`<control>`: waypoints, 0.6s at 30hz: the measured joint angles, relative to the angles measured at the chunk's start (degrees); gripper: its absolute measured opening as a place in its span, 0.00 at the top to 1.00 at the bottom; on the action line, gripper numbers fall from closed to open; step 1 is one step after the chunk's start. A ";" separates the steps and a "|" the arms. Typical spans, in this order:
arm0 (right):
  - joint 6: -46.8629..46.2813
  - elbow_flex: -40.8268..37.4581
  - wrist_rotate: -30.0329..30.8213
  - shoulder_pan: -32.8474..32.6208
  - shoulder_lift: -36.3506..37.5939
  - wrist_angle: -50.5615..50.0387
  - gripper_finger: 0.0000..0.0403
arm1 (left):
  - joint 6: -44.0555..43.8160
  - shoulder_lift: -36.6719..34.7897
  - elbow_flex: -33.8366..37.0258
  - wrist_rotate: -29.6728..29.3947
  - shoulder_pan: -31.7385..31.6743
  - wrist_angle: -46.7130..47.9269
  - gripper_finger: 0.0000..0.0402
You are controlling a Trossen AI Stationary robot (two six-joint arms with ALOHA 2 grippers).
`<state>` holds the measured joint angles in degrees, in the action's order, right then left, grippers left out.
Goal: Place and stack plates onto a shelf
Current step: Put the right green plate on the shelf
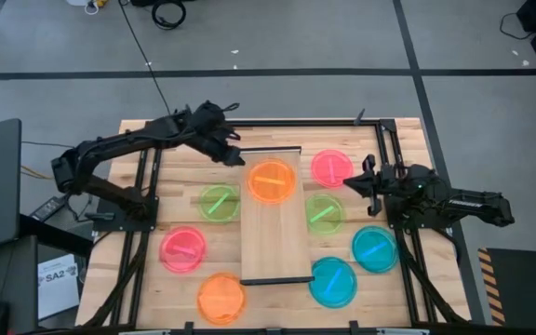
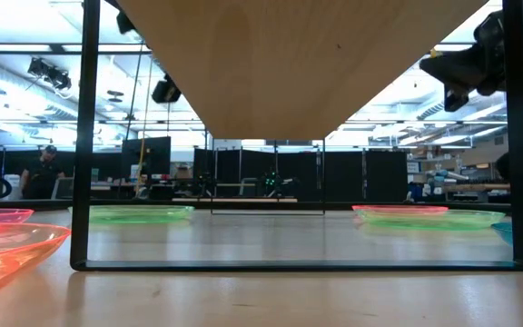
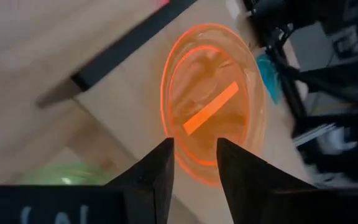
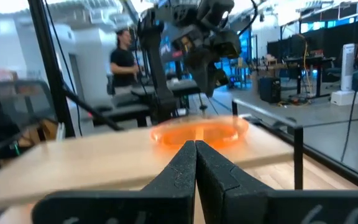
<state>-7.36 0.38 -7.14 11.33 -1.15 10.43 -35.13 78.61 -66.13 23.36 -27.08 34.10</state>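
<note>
An orange plate (image 1: 271, 181) lies flat on the far end of the light-wood shelf (image 1: 273, 247). My left gripper (image 3: 194, 155) is open and hovers just off this plate's rim (image 3: 191, 167), by the shelf's far left corner (image 1: 235, 154). The right wrist view shows a gap between it and the orange plate (image 4: 197, 132). My right gripper (image 1: 356, 180) is shut and empty. It is raised to the right of the shelf, beside a pink plate (image 1: 330, 167). On the table lie two green plates (image 1: 219, 203) (image 1: 324, 213), two pink plates (image 1: 183, 248), an orange plate (image 1: 221, 298) and two cyan plates (image 1: 374, 248) (image 1: 332, 282).
The shelf stands raised on thin dark end frames (image 2: 84, 136); the low view looks under its board (image 2: 302, 64). Plates ring it on both sides of the table. A black rail (image 1: 273, 149) crosses the shelf's far end. People stand in the room beyond the table.
</note>
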 joint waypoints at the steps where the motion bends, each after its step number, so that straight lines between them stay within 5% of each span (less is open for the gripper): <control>1: -0.52 0.00 0.00 -0.01 0.00 0.78 0.96 | 1.78 -1.05 0.00 -1.42 0.28 0.87 0.68; 9: -7.93 0.02 0.00 0.00 0.00 4.56 0.84 | 12.09 -8.79 0.80 -17.34 6.33 8.04 0.68; 18: -12.04 8.99 -1.79 0.00 -0.41 -4.08 0.73 | 11.52 -19.12 19.19 -19.13 14.95 -7.61 0.68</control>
<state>-19.40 9.37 -8.93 11.33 -1.56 6.36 -23.60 59.49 -46.94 4.23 -12.13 26.49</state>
